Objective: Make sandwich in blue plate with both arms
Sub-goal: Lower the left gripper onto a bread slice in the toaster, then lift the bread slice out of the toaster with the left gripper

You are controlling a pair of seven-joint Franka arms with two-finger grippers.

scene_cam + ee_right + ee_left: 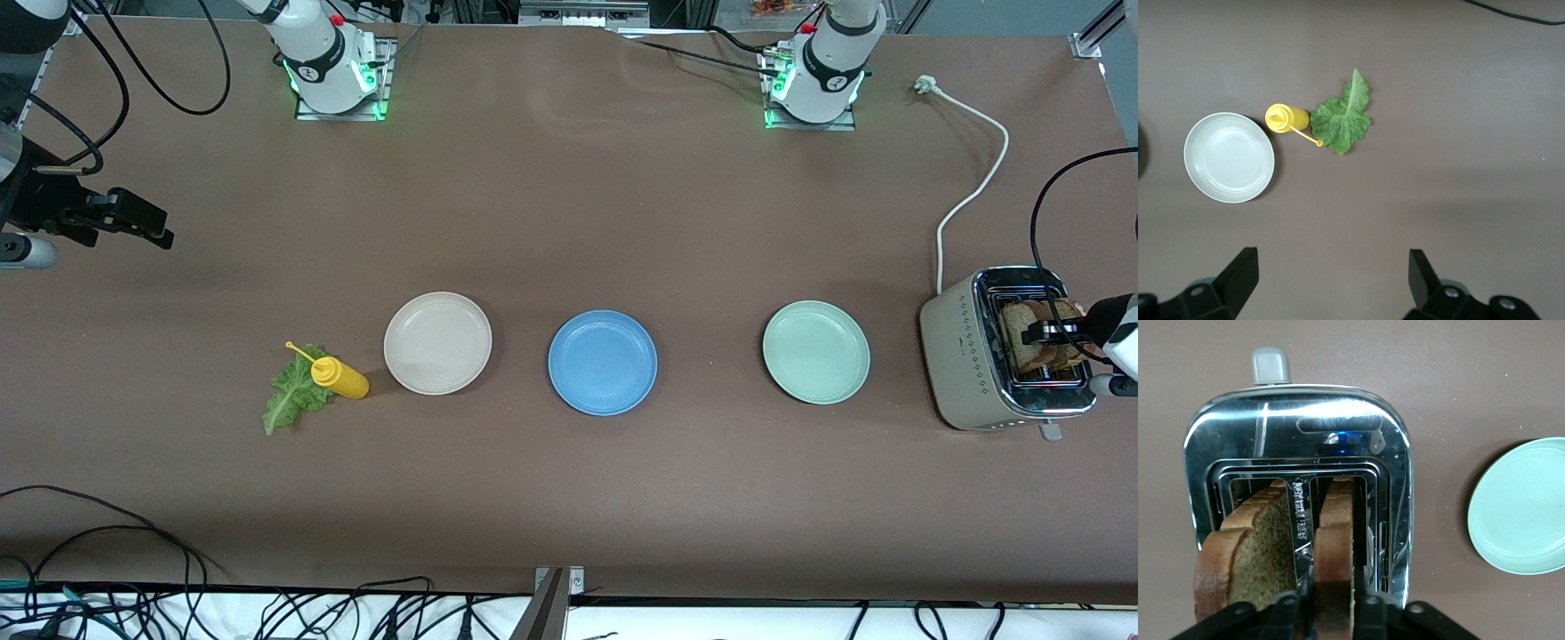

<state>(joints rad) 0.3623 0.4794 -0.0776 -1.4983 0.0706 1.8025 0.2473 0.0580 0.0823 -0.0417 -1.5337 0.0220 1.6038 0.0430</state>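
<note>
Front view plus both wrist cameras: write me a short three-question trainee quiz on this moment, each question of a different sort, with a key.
1. True or false: the blue plate already holds a bread slice.
2. Multiple choice: the left gripper is shut on A) the lettuce leaf, B) a bread slice standing in the toaster, C) the mint-green plate.
3. Fill in: the yellow squeeze bottle lies between the lettuce leaf and the ____ plate.

Key:
1. False; it is bare.
2. B; the fingers clamp one of two slices in the slots.
3. Beige-white. The right gripper waits open, high over the right arm's end of the table.
</note>
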